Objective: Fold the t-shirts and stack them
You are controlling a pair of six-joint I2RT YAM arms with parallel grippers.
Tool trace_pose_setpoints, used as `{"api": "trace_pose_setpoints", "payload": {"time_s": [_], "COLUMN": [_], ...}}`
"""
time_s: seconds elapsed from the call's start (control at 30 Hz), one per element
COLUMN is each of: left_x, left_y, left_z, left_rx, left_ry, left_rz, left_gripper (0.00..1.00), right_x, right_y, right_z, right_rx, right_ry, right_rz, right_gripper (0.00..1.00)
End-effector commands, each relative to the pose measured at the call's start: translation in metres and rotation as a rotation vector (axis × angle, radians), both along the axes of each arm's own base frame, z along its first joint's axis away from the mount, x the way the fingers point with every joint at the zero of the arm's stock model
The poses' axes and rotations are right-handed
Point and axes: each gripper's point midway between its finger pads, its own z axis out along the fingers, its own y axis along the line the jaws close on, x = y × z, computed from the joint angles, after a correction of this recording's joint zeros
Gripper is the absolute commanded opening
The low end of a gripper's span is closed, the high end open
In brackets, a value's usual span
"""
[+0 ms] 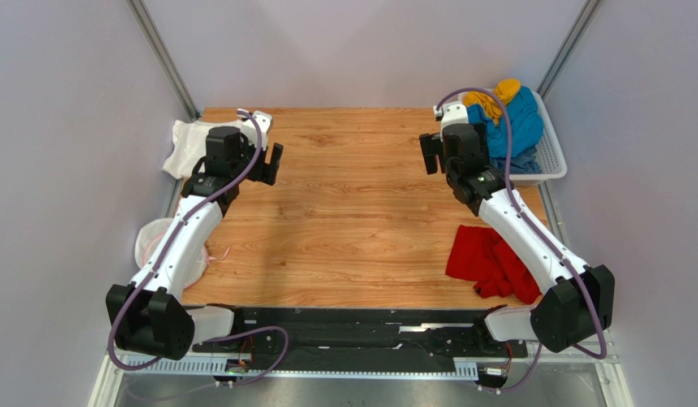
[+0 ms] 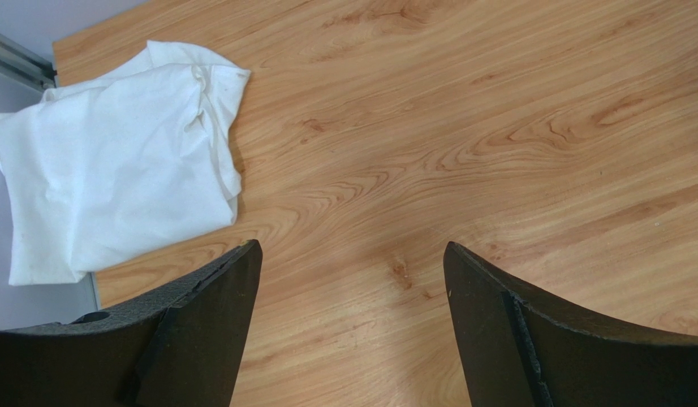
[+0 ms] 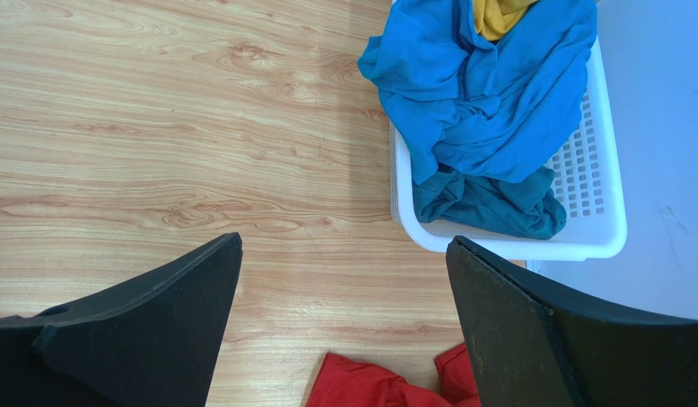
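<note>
A folded white t-shirt [image 1: 189, 144] lies at the table's far left corner; it also shows in the left wrist view [image 2: 114, 170]. A crumpled red t-shirt [image 1: 488, 263] lies at the near right, partly under the right arm, and its edge shows in the right wrist view [image 3: 369, 386]. Blue t-shirts [image 1: 518, 127] and a yellow one [image 1: 495, 95] lie heaped in the basket; the blue [image 3: 488, 93] and yellow [image 3: 497, 13] also show in the right wrist view. My left gripper [image 2: 352, 254] is open and empty above bare wood, right of the white shirt. My right gripper [image 3: 344, 246] is open and empty above the table, left of the basket.
A white plastic lattice basket [image 1: 555, 157] stands at the far right corner, its rim in the right wrist view [image 3: 514, 246]. A pale pinkish cloth [image 1: 153, 242] hangs off the table's left edge beside the left arm. Grey walls close in on three sides.
</note>
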Motion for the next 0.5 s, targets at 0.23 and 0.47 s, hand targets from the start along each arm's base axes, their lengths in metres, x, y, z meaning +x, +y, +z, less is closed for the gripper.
{"api": "trace_pose_setpoints", "payload": {"time_s": [0.23, 0.47], "left_x": [-0.0005, -0.0014], "left_y": [-0.0027, -0.0049], "left_z": [0.0176, 0.0174], "left_rx": [0.014, 0.017], "left_ry": [-0.079, -0.080], "left_rz": [-0.010, -0.016], "left_gripper": [0.87, 0.87], "right_x": [0.0014, 0.0021], "right_y": [0.0045, 0.0049], "right_z": [0.0143, 0.0104], "right_rx": [0.015, 0.007], "right_ry": [-0.065, -0.061], "right_rz": [0.016, 0.018], "right_gripper": [0.96, 0.96]}}
